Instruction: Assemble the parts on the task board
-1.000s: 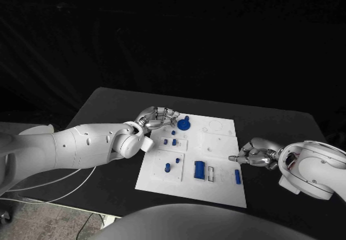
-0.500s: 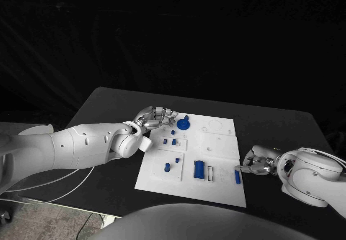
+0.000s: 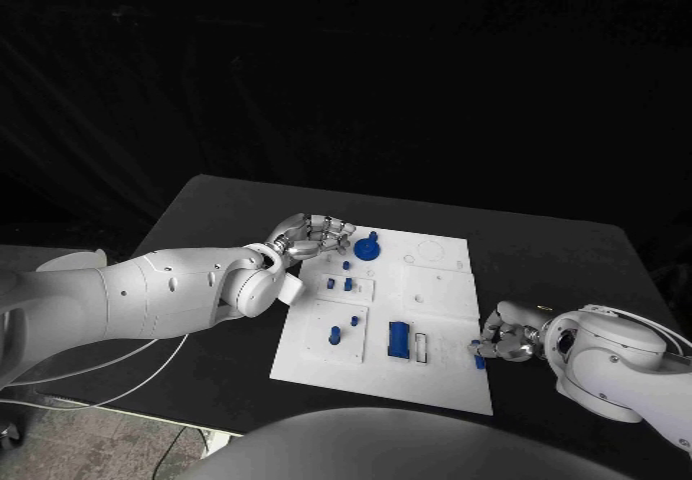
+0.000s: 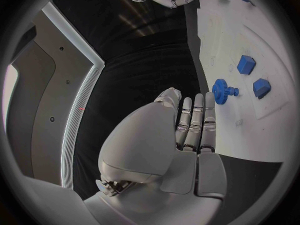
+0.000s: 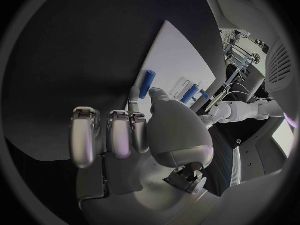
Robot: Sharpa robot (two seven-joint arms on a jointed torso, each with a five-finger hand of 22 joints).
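The right hand [image 3: 508,337] touches a blue bar [image 3: 477,352] at the board's [image 3: 433,300] edge, grip unclear; left hand [image 3: 310,236] rests, fingers together, empty.

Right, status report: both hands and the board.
Left hand open at task board far corner, beside the gear part. Right hand at the blue bar, grasp unconfirmed. Nothing in the way.

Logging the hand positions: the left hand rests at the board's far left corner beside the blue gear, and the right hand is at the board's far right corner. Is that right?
Not quite. The left hand is at the task board's far left corner beside the blue gear, but the right hand is at the near right edge, by the small blue bar, as the head view shows.
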